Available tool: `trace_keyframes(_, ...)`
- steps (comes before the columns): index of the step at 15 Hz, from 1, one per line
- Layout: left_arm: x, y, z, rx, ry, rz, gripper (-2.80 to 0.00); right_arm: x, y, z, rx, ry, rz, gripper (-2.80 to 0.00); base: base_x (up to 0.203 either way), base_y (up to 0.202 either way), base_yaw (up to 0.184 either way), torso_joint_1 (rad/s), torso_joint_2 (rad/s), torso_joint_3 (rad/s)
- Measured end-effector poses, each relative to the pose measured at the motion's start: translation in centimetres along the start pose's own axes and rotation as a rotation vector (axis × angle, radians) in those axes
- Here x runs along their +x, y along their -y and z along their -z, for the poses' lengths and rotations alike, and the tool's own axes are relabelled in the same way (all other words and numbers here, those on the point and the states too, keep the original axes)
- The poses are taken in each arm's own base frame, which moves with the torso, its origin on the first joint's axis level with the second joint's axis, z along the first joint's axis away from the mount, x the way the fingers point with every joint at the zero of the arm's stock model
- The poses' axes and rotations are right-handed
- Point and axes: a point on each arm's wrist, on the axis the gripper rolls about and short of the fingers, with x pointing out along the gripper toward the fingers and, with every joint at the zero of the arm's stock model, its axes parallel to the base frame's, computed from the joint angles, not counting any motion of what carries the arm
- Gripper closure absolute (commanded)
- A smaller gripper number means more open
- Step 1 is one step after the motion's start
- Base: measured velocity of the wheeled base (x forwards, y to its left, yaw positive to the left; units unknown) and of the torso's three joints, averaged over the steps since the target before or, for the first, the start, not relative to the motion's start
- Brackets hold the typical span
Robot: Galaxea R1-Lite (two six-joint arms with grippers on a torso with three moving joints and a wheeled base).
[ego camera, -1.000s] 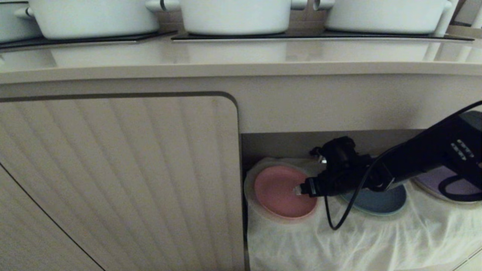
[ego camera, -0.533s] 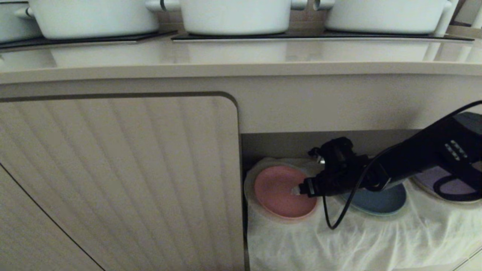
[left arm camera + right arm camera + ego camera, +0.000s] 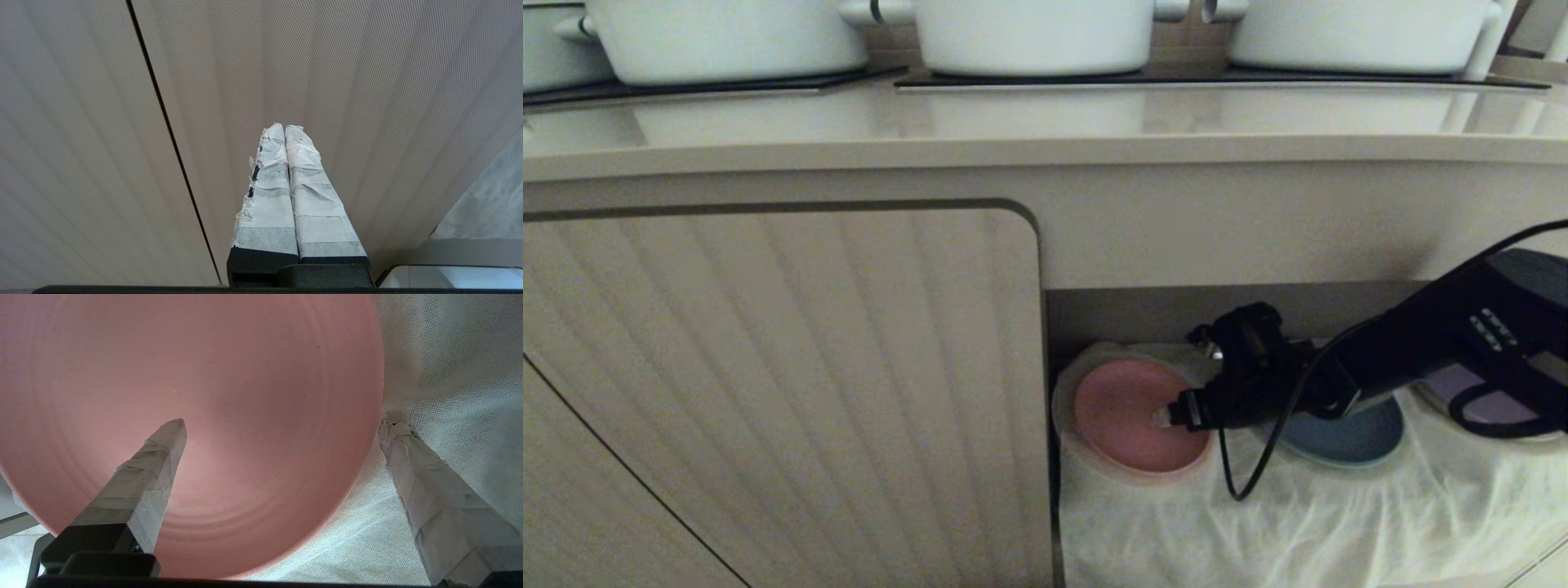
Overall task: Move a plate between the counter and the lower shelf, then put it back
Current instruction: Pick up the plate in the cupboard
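Head view shows the right arm (image 3: 1421, 343) reaching steeply down into the lower shelf (image 3: 1258, 506), its right gripper (image 3: 1168, 418) over the pink plate's (image 3: 1127, 412) edge, jaws spread wide astride the rim, gripping nothing. Beside that plate: one blue plate (image 3: 1347, 437), one purple plate (image 3: 1462, 384). Four white pots (image 3: 1029, 33) stand on the counter (image 3: 1013, 122). Left gripper (image 3: 284, 130) hangs pressed together before the cabinet door (image 3: 768, 367).

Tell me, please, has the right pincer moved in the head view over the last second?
Yes, slightly. The right pincer has crept leftward, further in over the pink plate, which lies unmoved on the cloth of the lower shelf.
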Motion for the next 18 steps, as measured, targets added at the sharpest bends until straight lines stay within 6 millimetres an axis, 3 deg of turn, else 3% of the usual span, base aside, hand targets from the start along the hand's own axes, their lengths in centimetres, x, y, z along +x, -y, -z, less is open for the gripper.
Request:
trace_keyframes(11,0.0,0.0,0.0,0.0,0.0,0.0,0.0,0.6,0.1,0.4,0.0,-0.018,0.001,-2.8,0.0,0.0,0.0,0.0,0.0,0.0)
trace_keyframes(12,0.0,0.0,0.0,0.0,0.0,0.0,0.0,0.7,0.1,0.5,-0.001,-0.021,0.003,0.0,0.0,0.0,0.0,0.0,0.0,0.0)
trace_keyframes(18,0.0,0.0,0.0,0.0,0.0,0.0,0.0,1.1,0.1,0.7,0.001,-0.034,0.005,0.0,0.0,0.0,0.0,0.0,0.0,0.0)
